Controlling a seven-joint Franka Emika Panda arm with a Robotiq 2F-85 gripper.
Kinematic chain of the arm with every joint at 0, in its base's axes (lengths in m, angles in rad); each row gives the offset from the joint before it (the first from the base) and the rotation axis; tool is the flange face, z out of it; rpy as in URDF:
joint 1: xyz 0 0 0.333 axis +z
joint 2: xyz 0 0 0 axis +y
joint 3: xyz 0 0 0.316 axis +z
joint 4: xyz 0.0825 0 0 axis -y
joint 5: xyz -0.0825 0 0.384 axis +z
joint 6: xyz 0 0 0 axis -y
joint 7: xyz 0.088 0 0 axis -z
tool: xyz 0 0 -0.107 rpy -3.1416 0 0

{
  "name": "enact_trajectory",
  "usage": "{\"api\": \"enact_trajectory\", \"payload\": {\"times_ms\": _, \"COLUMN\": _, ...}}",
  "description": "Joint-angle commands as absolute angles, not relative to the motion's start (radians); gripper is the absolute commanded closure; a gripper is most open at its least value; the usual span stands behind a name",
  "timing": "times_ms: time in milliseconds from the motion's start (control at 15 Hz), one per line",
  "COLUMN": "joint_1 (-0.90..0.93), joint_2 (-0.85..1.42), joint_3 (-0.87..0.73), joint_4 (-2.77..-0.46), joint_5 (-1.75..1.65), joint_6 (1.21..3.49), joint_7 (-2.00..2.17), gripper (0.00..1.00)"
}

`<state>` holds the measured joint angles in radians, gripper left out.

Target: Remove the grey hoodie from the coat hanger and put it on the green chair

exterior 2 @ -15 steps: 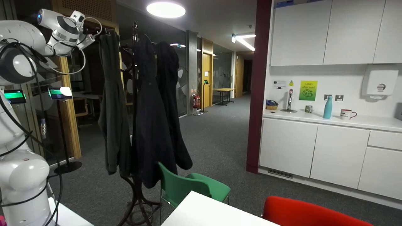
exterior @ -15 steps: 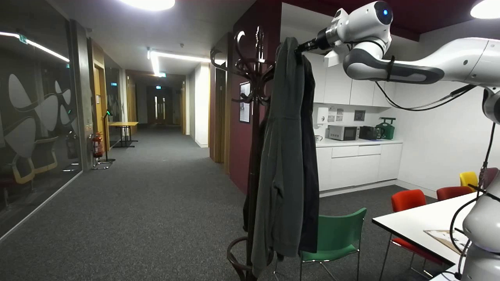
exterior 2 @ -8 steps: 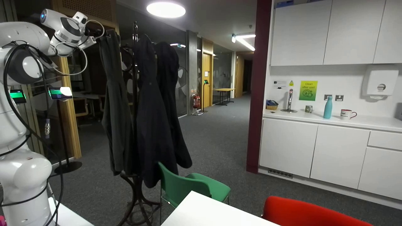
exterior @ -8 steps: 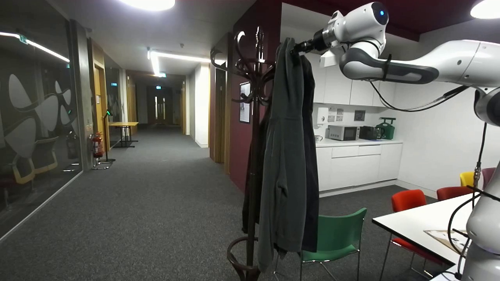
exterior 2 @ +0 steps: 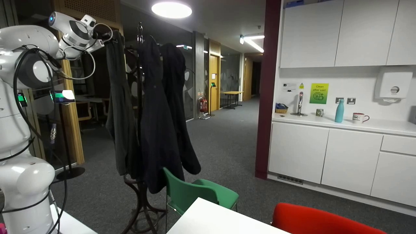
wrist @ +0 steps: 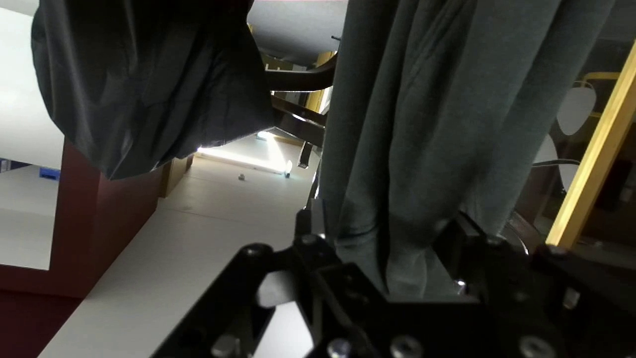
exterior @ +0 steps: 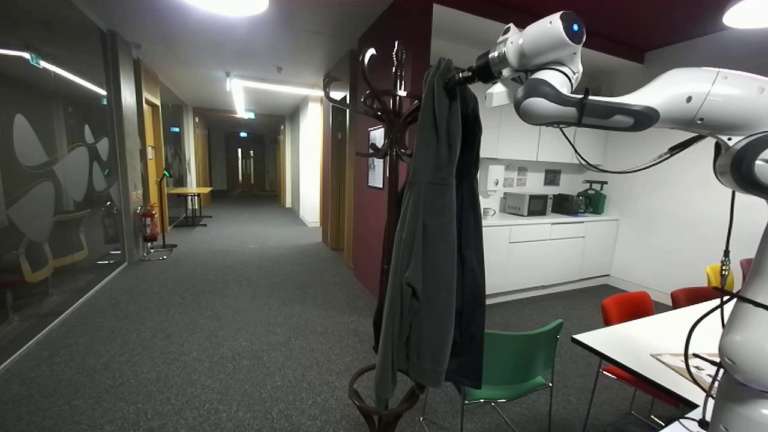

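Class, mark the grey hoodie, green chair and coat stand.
Grey hoodie (exterior: 429,240), in an exterior view: hanging body
Green chair (exterior 2: 188,195), in an exterior view: backrest
Coat stand (exterior: 393,174), in an exterior view: upper pole

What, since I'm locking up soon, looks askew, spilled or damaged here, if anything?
Only the grey hoodie looks slightly askew: in both exterior views it slants more than the coat stand, though cloth would normally drop straight, perhaps because the hand is at its top. I see nothing spilled or damaged.
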<state>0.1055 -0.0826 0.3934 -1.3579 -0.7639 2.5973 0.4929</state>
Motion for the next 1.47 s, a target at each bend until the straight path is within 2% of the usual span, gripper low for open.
{"api": "enact_trajectory", "payload": {"times_ms": 0, "joint_1": 0.149, "joint_2": -0.045, "joint_3": 0.363, "joint_4": -1.294, "joint_5": -0.778, "joint_6": 2.63, "joint_7": 0.437, "gripper": 0.73}}
{"api": "enact_trajectory", "payload": {"times_ms": 200, "joint_1": 0.137, "joint_2": -0.045, "joint_3": 0.382, "joint_4": -1.287, "joint_5": -0.777, "joint_6": 2.647, "joint_7": 0.404, "gripper": 0.95}}
{"api": "enact_trajectory", "payload": {"times_ms": 267, "joint_1": 0.139, "joint_2": -0.044, "joint_3": 0.383, "joint_4": -1.282, "joint_5": -0.78, "joint_6": 2.654, "joint_7": 0.393, "gripper": 0.99}}
{"api": "enact_trajectory", "payload": {"times_ms": 933, "joint_1": 0.212, "joint_2": -0.019, "joint_3": 0.372, "joint_4": -1.141, "joint_5": -0.89, "joint_6": 2.694, "joint_7": 0.295, "gripper": 0.98}}
{"api": "enact_trajectory", "payload": {"times_ms": 1400, "joint_1": 0.208, "joint_2": -0.033, "joint_3": 0.414, "joint_4": -1.181, "joint_5": -0.93, "joint_6": 2.802, "joint_7": 0.233, "gripper": 0.98}}
